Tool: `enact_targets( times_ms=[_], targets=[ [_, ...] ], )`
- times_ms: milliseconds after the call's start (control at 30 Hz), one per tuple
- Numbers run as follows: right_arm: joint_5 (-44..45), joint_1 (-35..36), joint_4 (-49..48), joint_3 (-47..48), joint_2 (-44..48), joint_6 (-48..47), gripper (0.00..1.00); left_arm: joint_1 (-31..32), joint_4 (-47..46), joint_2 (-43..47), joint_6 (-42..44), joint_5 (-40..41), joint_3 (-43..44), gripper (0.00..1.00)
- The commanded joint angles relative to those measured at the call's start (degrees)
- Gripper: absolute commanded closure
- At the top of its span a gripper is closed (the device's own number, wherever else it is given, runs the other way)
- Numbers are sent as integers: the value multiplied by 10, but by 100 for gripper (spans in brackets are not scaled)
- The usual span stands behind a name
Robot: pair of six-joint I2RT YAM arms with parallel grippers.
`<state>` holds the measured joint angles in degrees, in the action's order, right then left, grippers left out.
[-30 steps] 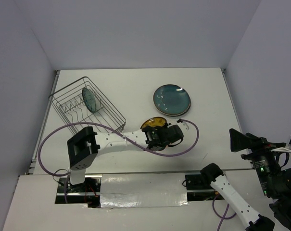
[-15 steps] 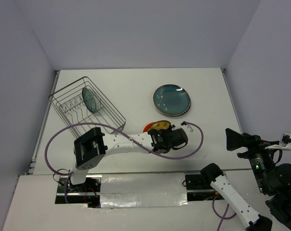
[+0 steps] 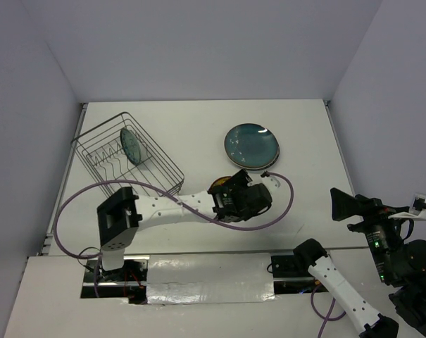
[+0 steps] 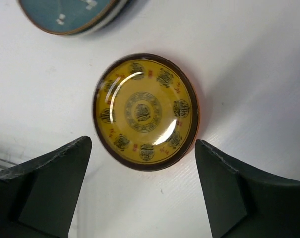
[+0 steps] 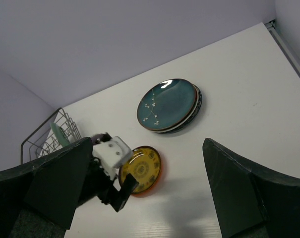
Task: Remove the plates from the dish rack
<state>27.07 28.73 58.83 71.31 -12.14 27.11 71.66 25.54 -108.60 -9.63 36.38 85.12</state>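
A yellow patterned plate (image 4: pixel 145 111) with a dark orange rim lies flat on the white table, and in the top view this plate (image 3: pixel 222 184) is partly covered. My left gripper (image 4: pixel 142 198) hovers just above its near edge, open, the fingers (image 4: pixel 45 188) wide on either side and touching nothing. A stack of plates (image 3: pixel 251 146) topped by a dark teal one lies behind it. The dish rack (image 3: pixel 153 169) stands at the left with one small teal-patterned plate (image 3: pixel 131 146) upright in it. My right gripper (image 5: pixel 147 198) is open and empty, high at the near right.
A purple cable (image 3: pixel 279 208) loops from the left arm over the table beside the yellow plate. The table's right edge (image 5: pixel 288 47) runs along a wall. The right arm (image 3: pixel 381 239) stands off the table's near right corner.
The left gripper has opened and let go of the yellow plate, which now lies flat on the table. The gripper has shifted slightly left. The right arm has barely moved.
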Motion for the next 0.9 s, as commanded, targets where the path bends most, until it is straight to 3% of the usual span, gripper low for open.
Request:
enact_targets(
  times_ms=[0,67,167,200,300,367,400,500,700,867],
  targets=[
    [5,4,1,10,1,-11,1,-9,7,89,-24,29,9,1],
    [4,3,1,10,1,-11,1,-34,27,116,-68,66,21,0],
    [4,3,-3,6,1,-11,1,-127,119,156,-184,94,29,0],
    [-1,3,-5,4,1,-11,1,-196,138,167,-252,95,27,0],
    [-10,3,-10,-6,0,-10,0,-300,164,218,-348,97,-9,0],
    [-15,3,-14,-13,0,-9,0,-387,151,261,-375,89,-50,1],
    [-15,4,-15,-15,-1,-8,0,-441,102,275,-361,78,-64,0],
    [-24,3,-20,-25,-4,-8,0,-556,63,286,-351,-22,-88,4],
    [-62,3,-46,-59,-7,-11,0,-628,79,172,-332,-104,11,5],
    [-99,3,-53,-79,-29,-15,0,-649,87,106,-343,-113,57,15]
  ],
)
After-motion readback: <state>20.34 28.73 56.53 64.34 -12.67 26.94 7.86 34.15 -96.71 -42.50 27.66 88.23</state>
